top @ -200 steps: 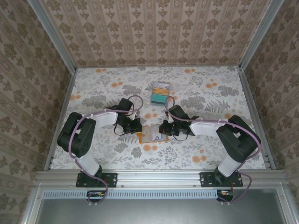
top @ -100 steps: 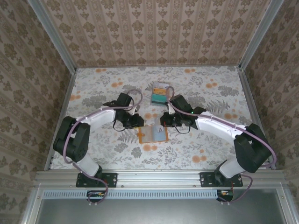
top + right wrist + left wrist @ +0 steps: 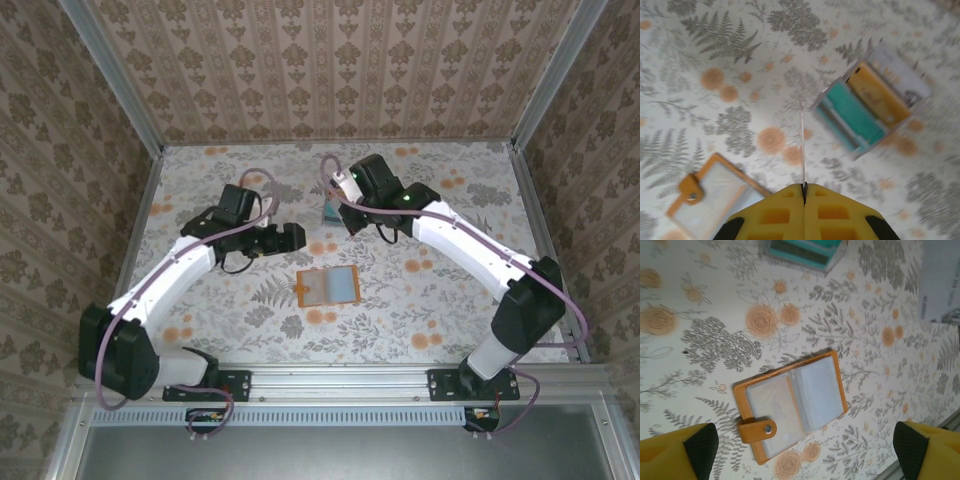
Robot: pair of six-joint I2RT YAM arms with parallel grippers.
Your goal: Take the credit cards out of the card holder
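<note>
Flat orange folding card holder lies open mid-table near the left gripper, jaws spread wide; right gripper pinches a thin plastic credit card by one edge: light, stiff, slick, likely best taken edgewise.

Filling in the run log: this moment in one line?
left tool open | right tool shut on card | card holder lying open

The white-shelled left arm and right arm have rounded black joints and looping purple cables; the left gripper has yellow, black-tipped fingers.
</note>
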